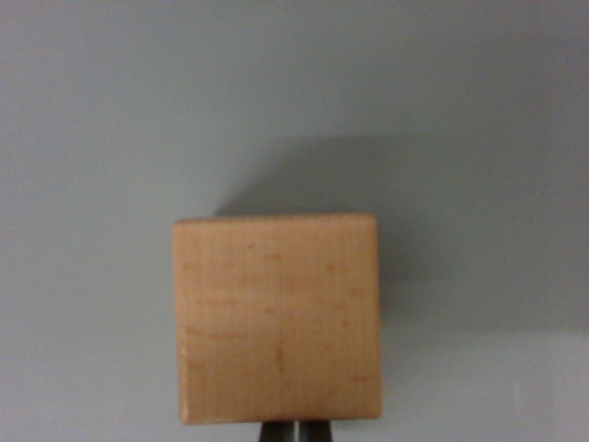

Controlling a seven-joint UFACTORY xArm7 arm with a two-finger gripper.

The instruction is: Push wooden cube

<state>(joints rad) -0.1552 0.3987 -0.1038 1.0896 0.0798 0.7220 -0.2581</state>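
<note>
The table [92, 110] is a plain grey surface and fills the whole wrist view. The cube [276, 318] sits on it, low in the centre, with its shadow falling behind. To push well, I think the force must stay on the middle of the near face, so the cube slides straight and does not turn. The cube is pale wood with fine grain and soft edges. The gripper [294, 431] shows just at its lower edge, the jaws nearly together with only a thin slit between.
</note>
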